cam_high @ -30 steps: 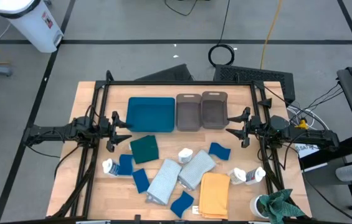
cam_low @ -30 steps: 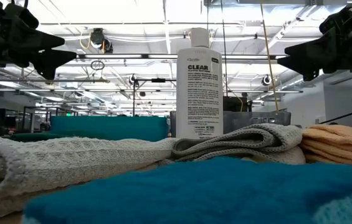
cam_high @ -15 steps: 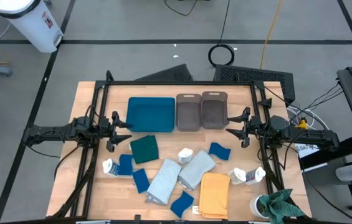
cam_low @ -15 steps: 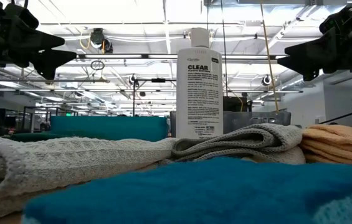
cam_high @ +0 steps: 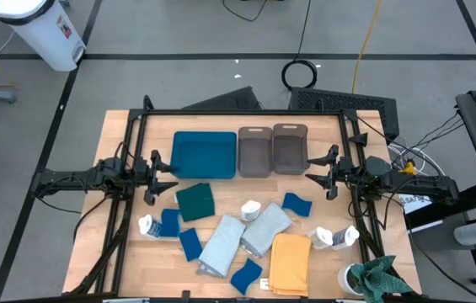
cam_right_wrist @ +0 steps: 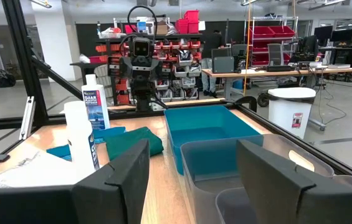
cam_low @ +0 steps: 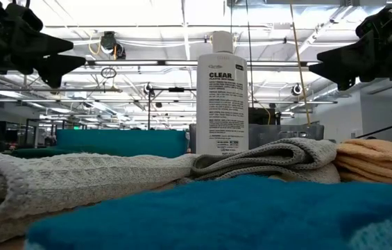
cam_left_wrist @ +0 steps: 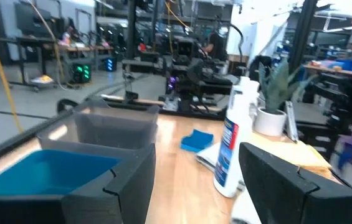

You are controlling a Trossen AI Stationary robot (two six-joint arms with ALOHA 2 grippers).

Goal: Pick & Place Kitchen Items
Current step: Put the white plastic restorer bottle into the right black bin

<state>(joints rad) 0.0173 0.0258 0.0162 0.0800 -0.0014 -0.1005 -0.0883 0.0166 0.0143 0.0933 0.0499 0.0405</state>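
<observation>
My left gripper [cam_high: 168, 177] hangs open and empty above the table's left side, between the teal tray [cam_high: 204, 155] and a dark teal folded cloth [cam_high: 195, 201]. My right gripper [cam_high: 310, 171] hangs open and empty at the right, near the grey-brown bins [cam_high: 290, 148]. An upright white bottle [cam_high: 250, 209] stands mid-table, and it also shows in the low view [cam_low: 222, 94]. Other bottles [cam_high: 147, 225] [cam_high: 337, 238] lie left and right. Blue sponges [cam_high: 296, 204] [cam_high: 189, 244], two pale grey cloths [cam_high: 222, 244] [cam_high: 264, 228] and a mustard cloth [cam_high: 290, 263] lie flat on the table.
A second bin [cam_high: 254, 151] stands beside the tray at the table's far side. A green potted plant stands at the near right corner. A black frame [cam_high: 246, 113] runs round the table. Bare wood shows between the grippers and the bins.
</observation>
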